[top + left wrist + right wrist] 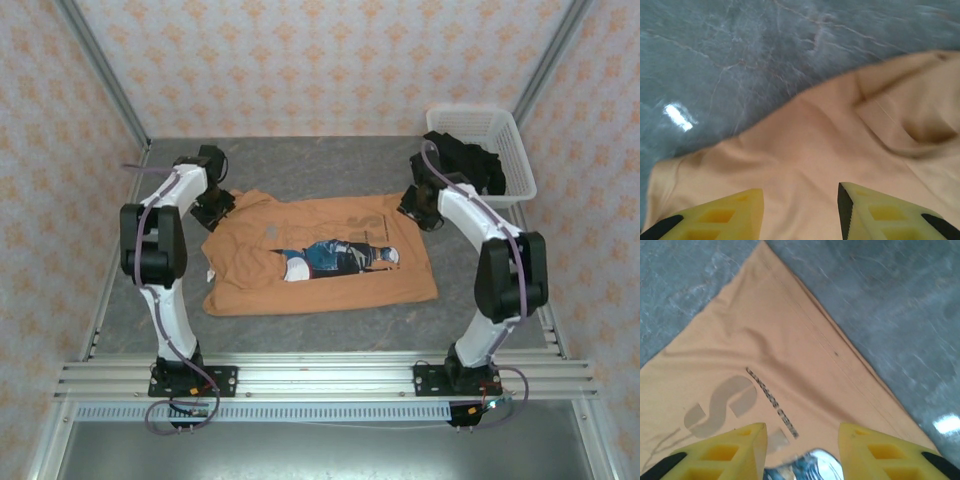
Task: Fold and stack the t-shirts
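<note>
orange shirt (320,262) flat on table (300,165), long axis left-right. left gripper (800,199) over its far-left corner, right gripper (802,439) over far-right; both jaws apart, empty. black shirt (465,160) in basket (508,140).

Left arm (166,305), right arm (472,216): white links, black joints, lilac cables; gripper fingers (715,216) yellow, black-tipped.

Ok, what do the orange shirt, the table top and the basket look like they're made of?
The orange t-shirt looks like soft, matte knit cloth: it lies in wrinkles and has a stitched hem. The table top is grey with marble-like veins and a glossy finish, shown by a bright glare spot; whether it is stone or a printed sheet I cannot tell. The basket looks like white moulded plastic lattice.
</note>
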Controlling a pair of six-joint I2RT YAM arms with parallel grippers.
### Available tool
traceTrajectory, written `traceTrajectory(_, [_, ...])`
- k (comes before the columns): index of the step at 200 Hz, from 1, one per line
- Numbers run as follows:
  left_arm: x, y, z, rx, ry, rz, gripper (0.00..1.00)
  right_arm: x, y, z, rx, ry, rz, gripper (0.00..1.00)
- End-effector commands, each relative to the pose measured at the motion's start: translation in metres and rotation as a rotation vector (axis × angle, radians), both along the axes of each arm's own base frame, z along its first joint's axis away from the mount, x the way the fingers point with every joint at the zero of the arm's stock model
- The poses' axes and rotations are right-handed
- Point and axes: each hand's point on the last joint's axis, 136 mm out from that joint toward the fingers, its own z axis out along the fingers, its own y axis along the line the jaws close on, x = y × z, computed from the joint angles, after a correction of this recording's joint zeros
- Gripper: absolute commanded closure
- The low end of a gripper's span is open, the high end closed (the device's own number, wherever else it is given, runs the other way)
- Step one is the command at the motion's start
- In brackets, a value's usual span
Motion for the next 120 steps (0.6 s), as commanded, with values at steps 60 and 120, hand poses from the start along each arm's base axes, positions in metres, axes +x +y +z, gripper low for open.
traceTrajectory(60, [0.048,0.012,0.006,-0.059,-0.123,0.093,0.55,0.026,0.008,-0.02,0.009,0.04,0.044,0.54])
traceTrajectory(120, [0.051,0.01,0.001,-0.071,-0.114,0.089,0.55,0.028,0.011,-0.026,0.024,0.052,0.034,0.54])
